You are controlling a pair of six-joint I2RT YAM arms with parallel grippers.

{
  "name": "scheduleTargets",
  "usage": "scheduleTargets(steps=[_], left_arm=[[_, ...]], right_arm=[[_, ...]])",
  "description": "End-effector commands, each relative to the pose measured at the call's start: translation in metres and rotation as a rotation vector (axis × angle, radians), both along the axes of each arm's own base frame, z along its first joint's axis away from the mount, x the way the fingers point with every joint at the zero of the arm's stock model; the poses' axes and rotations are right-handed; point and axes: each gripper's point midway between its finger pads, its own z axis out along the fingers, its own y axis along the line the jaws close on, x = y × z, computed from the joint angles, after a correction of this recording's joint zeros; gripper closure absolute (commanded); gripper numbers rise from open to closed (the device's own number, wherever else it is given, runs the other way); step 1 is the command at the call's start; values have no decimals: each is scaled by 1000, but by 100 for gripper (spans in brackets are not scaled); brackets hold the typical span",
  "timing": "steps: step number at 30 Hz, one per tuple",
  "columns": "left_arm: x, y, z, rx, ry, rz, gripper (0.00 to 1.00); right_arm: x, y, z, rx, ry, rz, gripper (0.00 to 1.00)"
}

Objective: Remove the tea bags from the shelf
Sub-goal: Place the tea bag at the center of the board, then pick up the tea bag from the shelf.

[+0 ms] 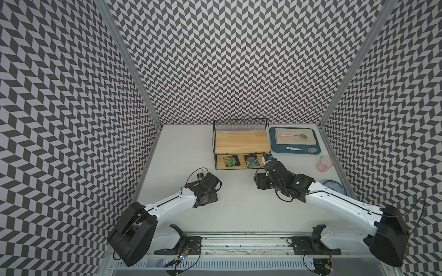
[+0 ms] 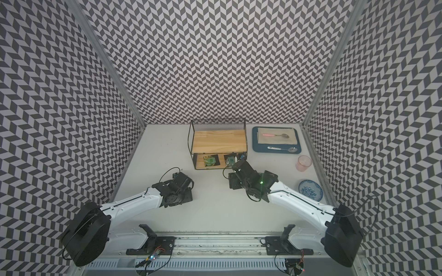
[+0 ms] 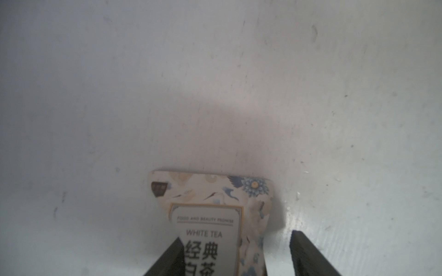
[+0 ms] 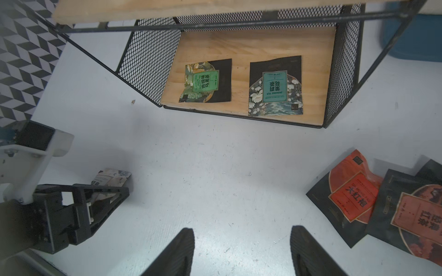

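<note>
The left pincer (image 3: 235, 235) is open, with the white tea bag (image 3: 210, 191) loose between its jaws and close against one. Pulling away could drag it. The right pincer (image 4: 241, 230), open and empty, faces the shelf (image 1: 240, 124) at mid-frame in a top view, where two green tea bags (image 1: 230, 161) lie on its lower board (image 4: 251, 47). Reaching in could knock the frame or push a bag back. The red tea bags (image 4: 346, 191), off the shelf, are hidden under the right arm (image 1: 334, 198) in both top views.
</note>
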Motion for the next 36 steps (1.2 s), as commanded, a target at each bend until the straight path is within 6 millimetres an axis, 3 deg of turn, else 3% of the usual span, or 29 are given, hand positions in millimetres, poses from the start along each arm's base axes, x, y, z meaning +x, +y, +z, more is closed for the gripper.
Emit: scheduleTargets(steps=[1, 7, 11, 19, 24, 29, 33, 36], left_arm=[[11, -9, 28, -39, -59, -4, 24], [20, -18, 52, -78, -99, -11, 18], [29, -31, 83, -174, -158, -7, 19], [50, -60, 129, -708, -272, 141, 34], [53, -62, 121, -980, -348, 310, 34], [63, -63, 98, -1053, -338, 435, 34], [73, -73, 85, -1110, -326, 543, 49], [85, -81, 77, -1144, -320, 594, 47]], right_arm=[[0, 18, 3, 145, 19, -24, 34], [-3, 22, -5, 202, 63, -54, 35], [-2, 24, -5, 227, 71, -74, 36], [-2, 26, -4, 283, 94, -109, 39], [-2, 11, 19, 291, 37, -143, 40], [-7, -10, 37, 317, -22, -190, 40], [-9, -23, 52, 312, -55, -203, 41], [-10, -29, 63, 309, -78, -205, 41]])
